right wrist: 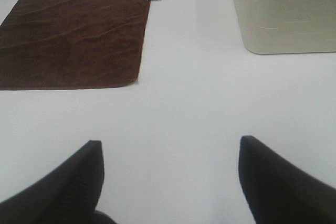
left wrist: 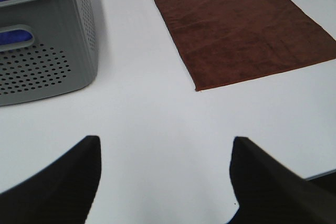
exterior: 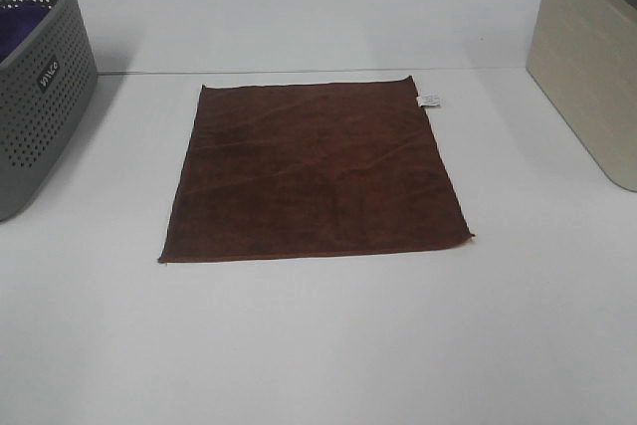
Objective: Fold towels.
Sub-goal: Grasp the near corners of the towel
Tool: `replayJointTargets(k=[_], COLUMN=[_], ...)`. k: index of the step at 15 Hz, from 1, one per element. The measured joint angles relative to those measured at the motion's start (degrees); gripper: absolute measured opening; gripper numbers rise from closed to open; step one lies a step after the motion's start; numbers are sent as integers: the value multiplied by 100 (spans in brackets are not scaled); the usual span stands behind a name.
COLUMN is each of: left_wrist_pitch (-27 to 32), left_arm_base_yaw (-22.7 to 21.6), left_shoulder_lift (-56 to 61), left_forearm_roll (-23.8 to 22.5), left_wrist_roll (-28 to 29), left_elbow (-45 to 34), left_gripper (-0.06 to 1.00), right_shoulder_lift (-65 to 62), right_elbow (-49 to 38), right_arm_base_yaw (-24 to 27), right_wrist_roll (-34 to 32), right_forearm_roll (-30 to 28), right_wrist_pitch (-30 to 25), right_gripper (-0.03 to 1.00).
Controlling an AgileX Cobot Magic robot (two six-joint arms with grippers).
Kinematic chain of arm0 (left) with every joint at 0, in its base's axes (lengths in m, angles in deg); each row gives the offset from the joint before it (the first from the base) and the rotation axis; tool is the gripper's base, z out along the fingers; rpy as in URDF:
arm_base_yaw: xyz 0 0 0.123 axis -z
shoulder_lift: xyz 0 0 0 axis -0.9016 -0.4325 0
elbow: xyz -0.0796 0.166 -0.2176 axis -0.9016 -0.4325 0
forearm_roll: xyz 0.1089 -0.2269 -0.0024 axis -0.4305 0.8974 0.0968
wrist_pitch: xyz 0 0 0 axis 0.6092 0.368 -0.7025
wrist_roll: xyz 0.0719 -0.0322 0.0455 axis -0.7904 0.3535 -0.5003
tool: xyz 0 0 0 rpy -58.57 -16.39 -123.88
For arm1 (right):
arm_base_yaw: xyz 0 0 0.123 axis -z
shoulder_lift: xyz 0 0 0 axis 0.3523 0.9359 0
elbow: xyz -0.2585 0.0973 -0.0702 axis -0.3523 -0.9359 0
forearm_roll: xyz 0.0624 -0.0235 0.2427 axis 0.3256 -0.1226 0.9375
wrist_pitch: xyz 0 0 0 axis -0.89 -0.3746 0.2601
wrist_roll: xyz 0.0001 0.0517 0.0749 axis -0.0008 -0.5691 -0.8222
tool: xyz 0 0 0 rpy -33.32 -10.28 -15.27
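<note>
Now, towel handling: the towel (exterior: 314,171) looks light, soft and limp, not fragile. It should sag and drape once lifted, and its nap probably drags on the table (exterior: 318,355) rather than slides.
Where to take hold: the two near corners, at 7 o'clock and 5 o'clock of the cloth, pinched at the hem.
Towel look: dark reddish-brown, roughly square, one flat layer with faint creases. A white tag (exterior: 430,100) sits at its 1 o'clock corner. The weave is too fine to make out.
Towel place: mid-table, well apart from the grey basket (exterior: 40,97) at 9 o'clock and the beige bin (exterior: 587,67) at 3 o'clock.
Left gripper (left wrist: 165,145): jaws wide, empty, over bare table, short of the cloth.
Right gripper (right wrist: 169,142): jaws wide, empty, likewise short.
</note>
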Motion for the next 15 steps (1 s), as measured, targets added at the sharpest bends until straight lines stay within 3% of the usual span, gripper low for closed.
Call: replayJointTargets(k=[15], left_wrist_pitch=[0], left_arm_base_yaw=[0], left_shoulder_lift=[0], left_forearm_roll=[0], left_wrist_roll=[0], left_elbow=[0], left_gripper=[67], right_shoulder_lift=[0], right_elbow=[0], right_arm_base_yaw=[0], right_wrist_roll=[0], right_forearm_roll=[0], right_wrist_pitch=[0], right_gripper=[69])
